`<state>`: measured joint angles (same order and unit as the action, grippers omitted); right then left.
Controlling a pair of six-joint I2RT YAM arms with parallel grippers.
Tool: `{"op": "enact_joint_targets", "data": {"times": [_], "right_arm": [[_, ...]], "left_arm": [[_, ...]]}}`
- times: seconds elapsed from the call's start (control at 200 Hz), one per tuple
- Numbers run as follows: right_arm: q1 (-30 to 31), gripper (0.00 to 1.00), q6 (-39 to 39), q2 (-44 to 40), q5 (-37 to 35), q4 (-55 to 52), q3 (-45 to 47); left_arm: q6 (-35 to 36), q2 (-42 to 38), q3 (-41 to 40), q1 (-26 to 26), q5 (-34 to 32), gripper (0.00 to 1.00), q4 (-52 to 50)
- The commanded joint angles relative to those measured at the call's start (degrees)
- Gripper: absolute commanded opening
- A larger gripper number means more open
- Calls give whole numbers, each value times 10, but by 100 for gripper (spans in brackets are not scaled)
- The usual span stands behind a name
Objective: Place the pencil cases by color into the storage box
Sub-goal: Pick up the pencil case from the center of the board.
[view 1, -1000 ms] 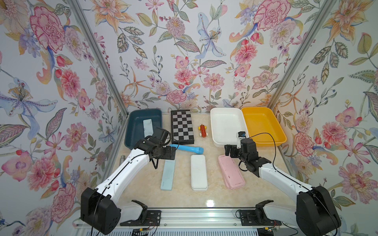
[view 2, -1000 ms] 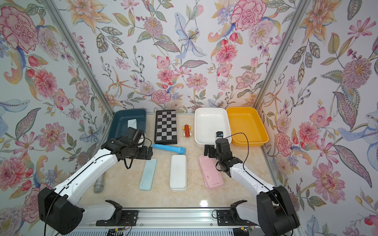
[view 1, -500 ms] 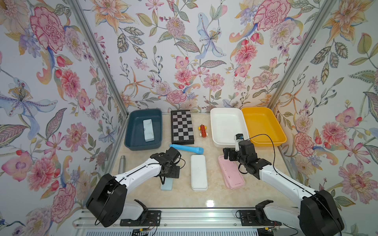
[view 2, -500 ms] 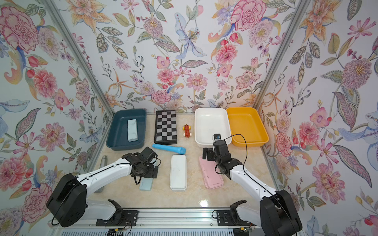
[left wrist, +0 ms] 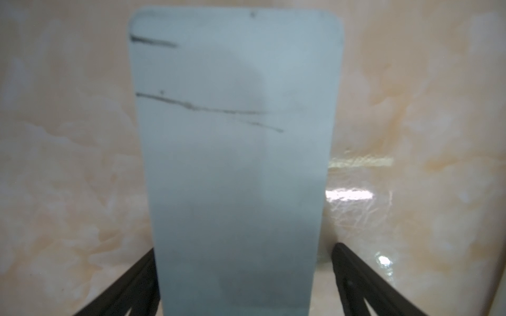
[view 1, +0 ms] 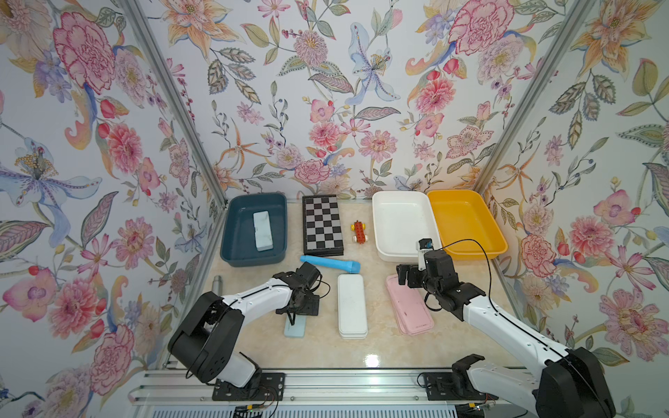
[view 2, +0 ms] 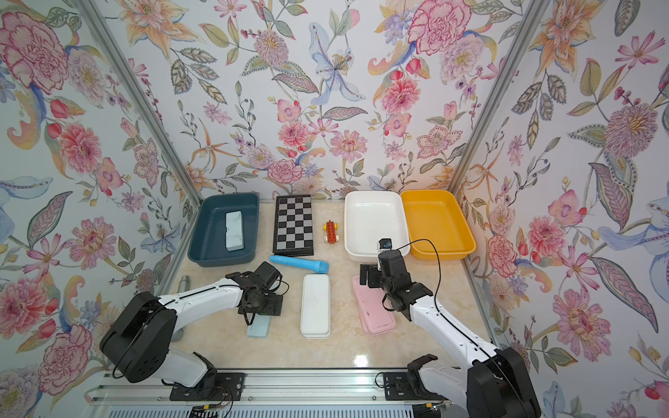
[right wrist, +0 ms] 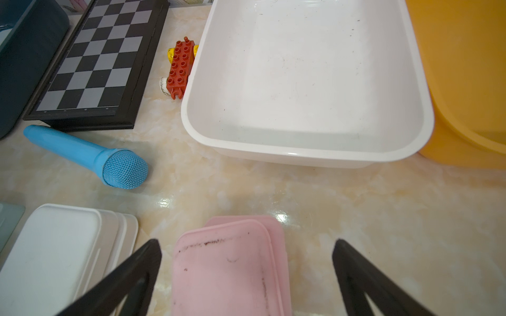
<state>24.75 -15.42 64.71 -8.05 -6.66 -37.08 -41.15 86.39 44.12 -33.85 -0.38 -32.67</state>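
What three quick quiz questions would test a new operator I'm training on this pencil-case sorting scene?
1. True or false: the dark blue tray already holds a light blue case.
2. Which stack does the right gripper hover over? A) the white stack B) the pink stack C) the checkered board
3. Fill in: the left gripper straddles the light blue case on the table with its fingers ____.

Key:
1. True.
2. B.
3. Open, one on each side of the case, not yet clamped.
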Motion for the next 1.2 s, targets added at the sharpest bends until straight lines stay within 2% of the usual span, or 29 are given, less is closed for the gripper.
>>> {"op": "enact_joint_targets", "data": {"times": [0.0,0.185,0.26,0.345,0.4,0.5,0.695,0.85,1.02,1.195], "right_arm": [[3,100,4,-6,-9,-8,-11],[3,100,2,-7,-13,-6,-10],[3,100,3,-6,-13,-5,-8],[3,100,2,-5,-13,-1,-6],[3,100,0,-2,-11,2,-4],[4,100,-3,-1,-9,7,-2],[4,100,-6,0,-10,9,-1],[4,100,-5,6,-10,14,1],[3,100,-3,16,-9,21,-2],[3,100,0,30,-7,30,-10]], "left_arm": [[1,7,-16,5,7,91,13],[0,-4,-29,5,0,76,16],[0,-9,-32,5,-2,60,16],[-2,-16,-35,5,-4,57,16],[-1,-19,-35,4,-4,45,15],[-1,-34,-34,4,-1,41,14],[17,-71,19,6,-14,41,-26],[50,-64,112,17,-24,41,-58],[108,-20,224,67,-20,42,-80],[170,67,370,151,2,43,-105]]}}
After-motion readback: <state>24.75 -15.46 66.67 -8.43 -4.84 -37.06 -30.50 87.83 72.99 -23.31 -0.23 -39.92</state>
